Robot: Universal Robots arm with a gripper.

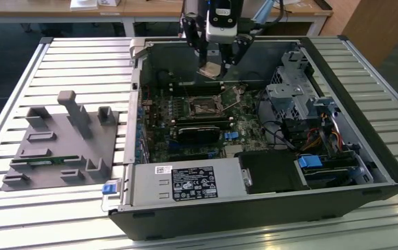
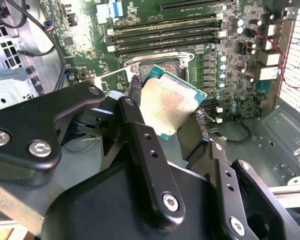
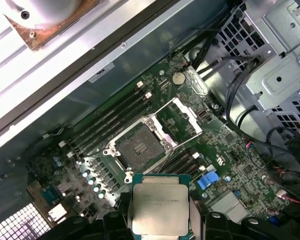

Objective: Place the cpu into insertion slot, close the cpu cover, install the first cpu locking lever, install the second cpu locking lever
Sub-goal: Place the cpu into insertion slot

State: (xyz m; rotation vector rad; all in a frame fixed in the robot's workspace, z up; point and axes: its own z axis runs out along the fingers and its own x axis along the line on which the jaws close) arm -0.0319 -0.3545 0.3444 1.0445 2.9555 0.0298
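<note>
The fingers [image 2: 134,120] clamp the cpu [image 2: 167,107] by two sides, tilted, over the far part of the computer case [image 1: 254,219], clear of the uncovered insertion slot [image 3: 135,150]; dull beige metal top, green rim; its gripped sides are hidden by the fingers.

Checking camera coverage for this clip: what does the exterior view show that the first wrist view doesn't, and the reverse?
Exterior view's own: the grey fixture block on the slatted table, and the power supply. First wrist view's own: a close look at the cpu cover swung open beside the insertion slot, and a coin battery. Shared: the cpu gripped in the fingers, clear of the empty insertion slot.
</note>
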